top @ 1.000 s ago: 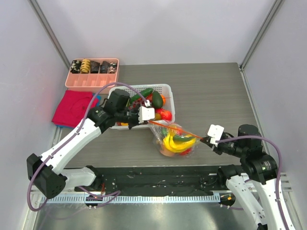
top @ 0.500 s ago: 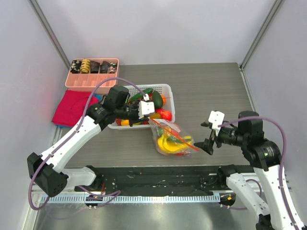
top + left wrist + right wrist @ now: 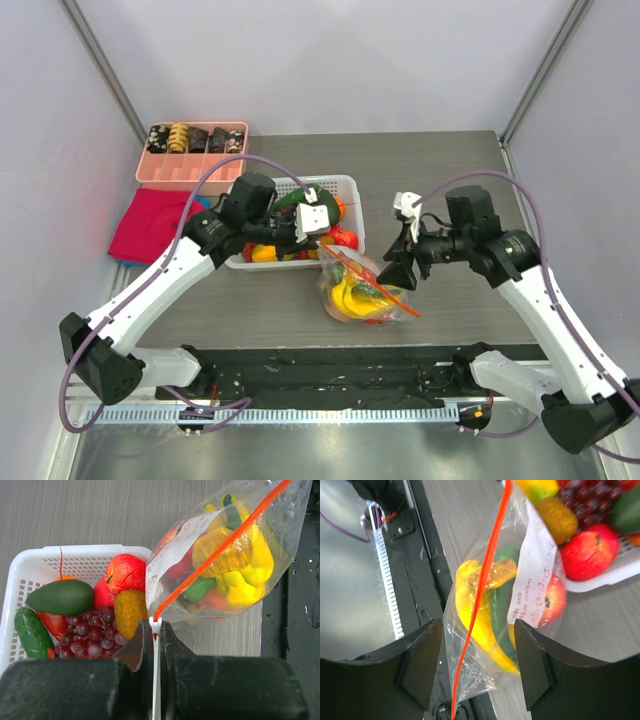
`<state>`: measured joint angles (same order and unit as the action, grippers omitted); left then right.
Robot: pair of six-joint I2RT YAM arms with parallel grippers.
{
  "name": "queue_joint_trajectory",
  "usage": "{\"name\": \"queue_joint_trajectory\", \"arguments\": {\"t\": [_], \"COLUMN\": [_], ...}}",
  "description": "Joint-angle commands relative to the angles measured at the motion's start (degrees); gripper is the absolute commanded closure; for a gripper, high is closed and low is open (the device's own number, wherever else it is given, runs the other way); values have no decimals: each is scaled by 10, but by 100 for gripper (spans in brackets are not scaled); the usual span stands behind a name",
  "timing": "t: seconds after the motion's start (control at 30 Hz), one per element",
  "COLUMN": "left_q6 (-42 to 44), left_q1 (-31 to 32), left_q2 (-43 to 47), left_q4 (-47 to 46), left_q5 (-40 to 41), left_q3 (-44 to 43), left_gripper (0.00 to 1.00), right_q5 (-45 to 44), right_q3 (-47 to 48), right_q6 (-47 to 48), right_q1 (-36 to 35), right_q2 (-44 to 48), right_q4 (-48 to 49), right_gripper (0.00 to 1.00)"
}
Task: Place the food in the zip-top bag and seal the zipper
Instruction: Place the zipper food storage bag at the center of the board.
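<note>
The zip-top bag (image 3: 362,292) lies on the table in front of the basket, holding food: yellow bananas (image 3: 470,612), a red fruit (image 3: 553,600) and a green piece. Its orange-red zipper (image 3: 220,547) runs diagonally across the mouth. My left gripper (image 3: 156,630) is shut on the zipper's white end piece at the bag's corner next to the basket (image 3: 320,240). My right gripper (image 3: 477,652) hangs open above the bag's other half (image 3: 398,268); the zipper (image 3: 482,585) passes between its fingers without touching either.
The white lattice basket (image 3: 347,184) behind the bag holds an avocado (image 3: 60,596), purple grapes (image 3: 92,630), a red apple (image 3: 126,572) and other toy food. A pink divided tray (image 3: 195,168) and a red cloth (image 3: 150,225) lie at the far left.
My right gripper let go of the zipper's far end, opened and swung up and left over the bag. The bag's freed end sagged. The left grip stayed.
</note>
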<state>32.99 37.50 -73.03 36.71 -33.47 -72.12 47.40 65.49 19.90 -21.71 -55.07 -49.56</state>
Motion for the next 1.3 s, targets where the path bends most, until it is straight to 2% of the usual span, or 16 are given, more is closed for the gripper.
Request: {"name": "queue_joint_trajectory", "arguments": {"t": [0.0,0.17,0.37,0.63,0.7,0.73,0.8,0.83,0.87,0.97,1.03,1.07,1.17,1.2,1.23,1.27], "left_q6": [-7,-7,-5,-6,-6,-8,-9,-11,-13,-28,-39,-53,-79,-101,-113,-136], "left_q1": [0,1,1,0,1,1,1,0,1,0,0,1,1,1,1,0], "left_q2": [4,2,-3,-7,-8,-9,-9,-9,-10,-7,-5,-2,3,6,6,8], "left_q4": [-21,-22,-21,-21,-21,-22,-22,-23,-22,-22,-21,-22,-27,-29,-33,-33], "left_q5": [-2,-4,-2,-10,-10,-9,-8,-7,-7,-12,-15,-18,-13,-11,-7,-2], "left_q3": [-29,-30,-33,-36,-38,-39,-41,-42,-42,-42,-42,-42,-44,-46,-49,-56], "left_gripper": [100,100,100,100,100,100,100,100,100,100,89,72,45,32,27,13], "right_q5": [-60,-80,-132,-170,-171,-171,-169,-164,-154,-157,-171,-189,-223,-252,-265,-280], "right_q3": [31,43,14,0,-2,-2,-1,2,2,2,2,2,18,39,52,77], "right_q6": [33,39,44,53,52,55,56,61,65,70,68,65,42,27,16,-6], "right_q1": [-40,-91,-136,-144,-144,-144,-144,-144,-144,-145,-144,-144,-145,-144,-145,-144], "right_q2": [-37,-63,-76,-85,-82,-82,-79,-78,-76,-48,-15,-6,13,11,3,2], "right_q4": [-21,-23,-9,4,3,3,-5,-12,-20,-38,-47,-50,-79,-91,-98,-108], "right_gripper": [36,36,38,45,53,62,74,89,99,99,99,99,99,99,99,99]}}
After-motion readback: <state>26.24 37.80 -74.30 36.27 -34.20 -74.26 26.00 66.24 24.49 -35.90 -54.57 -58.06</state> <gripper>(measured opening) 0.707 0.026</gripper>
